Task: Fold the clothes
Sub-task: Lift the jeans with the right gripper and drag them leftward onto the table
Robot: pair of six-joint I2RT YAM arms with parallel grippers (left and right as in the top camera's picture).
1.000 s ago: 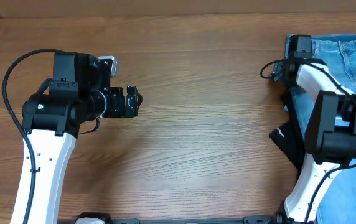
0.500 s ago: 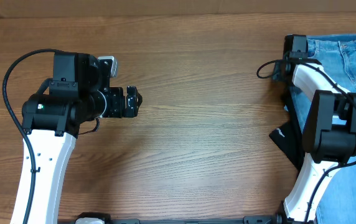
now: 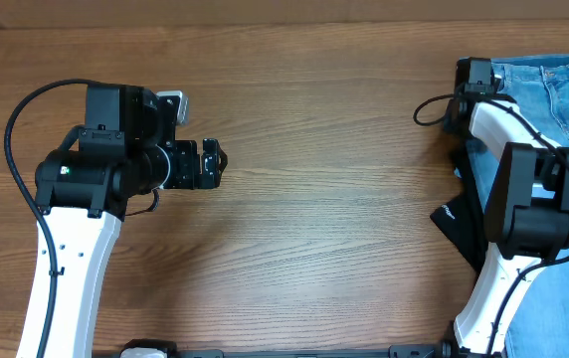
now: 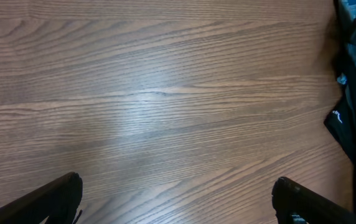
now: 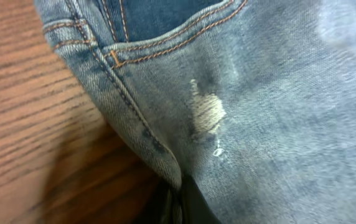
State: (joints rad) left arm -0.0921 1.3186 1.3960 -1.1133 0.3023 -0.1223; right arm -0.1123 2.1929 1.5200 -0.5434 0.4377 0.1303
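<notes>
The light-blue jeans [image 3: 563,80] lie at the table's far right edge, partly under my right arm. In the right wrist view the denim [image 5: 277,124] fills most of the frame, showing an orange-stitched pocket seam [image 5: 165,37] and a small frayed white mark [image 5: 208,115]. My right gripper [image 5: 178,202] is shut on the jeans' seamed left edge, where the cloth meets the wood. From overhead its fingers are hidden under the wrist [image 3: 476,75]. My left gripper [image 3: 215,164] hovers open over bare wood far to the left, its fingertips [image 4: 60,193] wide apart with nothing between them.
A dark flat piece with a small white mark [image 3: 456,221] lies beside the right arm, and also shows at the right edge of the left wrist view as a dark piece [image 4: 343,124]. The wooden table [image 3: 324,199] spans the space between the arms.
The right gripper has shut on the jeans' edge, and its wrist has shifted slightly toward the near side. The left arm has not moved.
</notes>
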